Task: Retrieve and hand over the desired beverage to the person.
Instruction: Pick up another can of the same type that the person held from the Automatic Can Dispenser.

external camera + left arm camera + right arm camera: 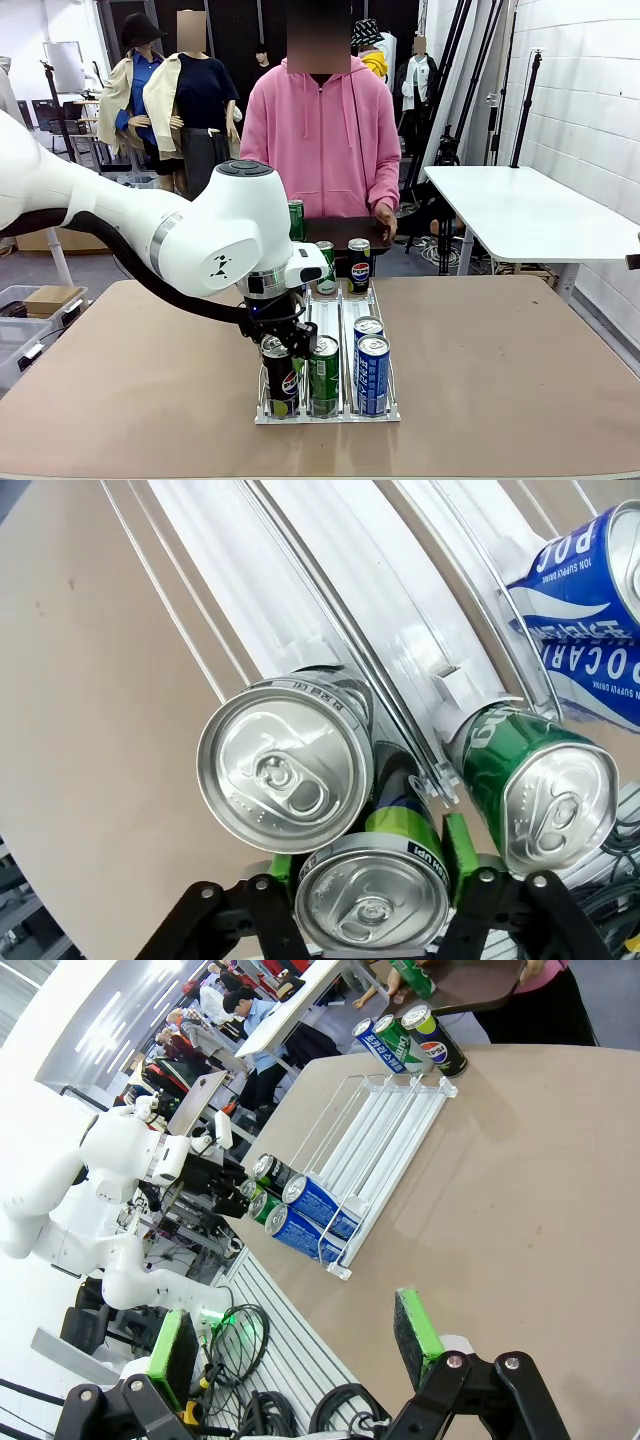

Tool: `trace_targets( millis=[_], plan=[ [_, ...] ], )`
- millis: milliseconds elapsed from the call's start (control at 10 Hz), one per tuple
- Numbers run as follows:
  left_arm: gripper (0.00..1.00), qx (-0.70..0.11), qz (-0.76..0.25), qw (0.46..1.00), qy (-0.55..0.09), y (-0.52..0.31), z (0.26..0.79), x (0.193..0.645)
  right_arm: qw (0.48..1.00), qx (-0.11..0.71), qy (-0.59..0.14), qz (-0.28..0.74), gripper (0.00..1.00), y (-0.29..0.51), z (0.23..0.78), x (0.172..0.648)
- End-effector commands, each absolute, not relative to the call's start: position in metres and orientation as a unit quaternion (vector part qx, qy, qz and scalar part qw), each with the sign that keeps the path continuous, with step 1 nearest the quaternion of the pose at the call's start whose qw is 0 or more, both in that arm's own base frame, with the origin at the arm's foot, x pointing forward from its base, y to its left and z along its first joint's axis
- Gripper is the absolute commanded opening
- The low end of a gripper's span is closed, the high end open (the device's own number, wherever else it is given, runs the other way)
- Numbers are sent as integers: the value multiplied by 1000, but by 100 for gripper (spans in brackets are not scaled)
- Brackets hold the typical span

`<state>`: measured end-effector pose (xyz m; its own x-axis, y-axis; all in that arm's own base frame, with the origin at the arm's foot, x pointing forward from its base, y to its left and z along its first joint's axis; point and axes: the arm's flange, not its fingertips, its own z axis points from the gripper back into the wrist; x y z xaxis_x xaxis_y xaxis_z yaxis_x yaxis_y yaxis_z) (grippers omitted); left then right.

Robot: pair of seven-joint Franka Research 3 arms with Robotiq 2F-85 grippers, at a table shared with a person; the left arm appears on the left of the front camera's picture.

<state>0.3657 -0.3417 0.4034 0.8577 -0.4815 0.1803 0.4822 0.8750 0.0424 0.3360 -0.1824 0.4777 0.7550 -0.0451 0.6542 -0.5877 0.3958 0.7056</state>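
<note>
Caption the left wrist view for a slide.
Left pincer closes on a black-and-green can in the white rack, with a green can in the next lane.

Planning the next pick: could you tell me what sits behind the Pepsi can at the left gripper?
Another can, lid showing, in the same lane; its label is covered.

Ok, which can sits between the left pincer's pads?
The black Pepsi can at the front of the left lane; the green can and blue cans alongside stand free.

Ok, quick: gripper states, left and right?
Left gripper: closing on the black Pepsi can.
Right gripper: open, holding nothing.
</note>
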Motion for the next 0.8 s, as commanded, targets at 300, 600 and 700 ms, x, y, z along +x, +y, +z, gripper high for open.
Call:
trace_targets(
  millis=[300, 600, 700],
  plan=[
    [12, -2, -250, 964, -92, -342, 404, 366, 773, 525, -309, 177, 100, -183, 478, 336],
    [12, -2, -250, 964, -92, -342, 404, 366, 773, 525, -309, 177, 100, -183, 478, 336],
    [12, -2, -250, 964, -92, -342, 404, 366, 773, 525, -309, 177, 100, -183, 478, 336]
  ],
)
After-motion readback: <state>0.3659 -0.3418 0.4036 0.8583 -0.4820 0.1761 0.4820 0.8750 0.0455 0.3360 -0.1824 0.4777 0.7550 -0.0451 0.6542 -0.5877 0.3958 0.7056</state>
